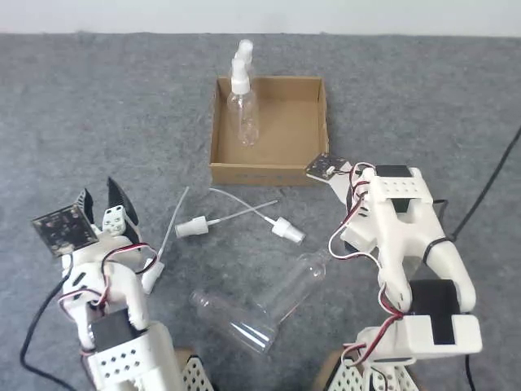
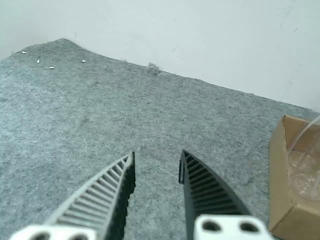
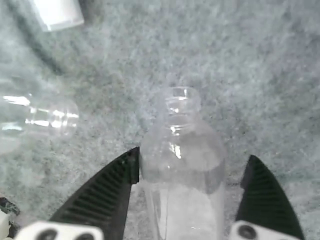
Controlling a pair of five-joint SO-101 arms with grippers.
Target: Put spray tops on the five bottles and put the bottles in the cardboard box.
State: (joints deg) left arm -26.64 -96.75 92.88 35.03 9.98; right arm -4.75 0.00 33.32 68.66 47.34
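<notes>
A mottled grey carpet [image 1: 98,106] carries a plain brown cardboard box [image 1: 269,173], clear colourless bottles [image 1: 281,293] and white spray tops [image 1: 287,229], while the white arms [image 1: 407,220] bear red, black and white wires [image 1: 353,205], and the left end effector [image 2: 157,154] and right end effector [image 3: 194,154] have black ribbed fingers [image 2: 205,190].

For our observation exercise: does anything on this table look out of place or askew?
Yes. Capless bottles lie on their sides on the carpet, and loose spray tops are scattered beside them, outside the cardboard box.

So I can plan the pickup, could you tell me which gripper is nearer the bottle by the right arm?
Right. The right gripper straddles the bottle, jaws open on either side; the left gripper hangs open over bare carpet, well apart from it.
</notes>
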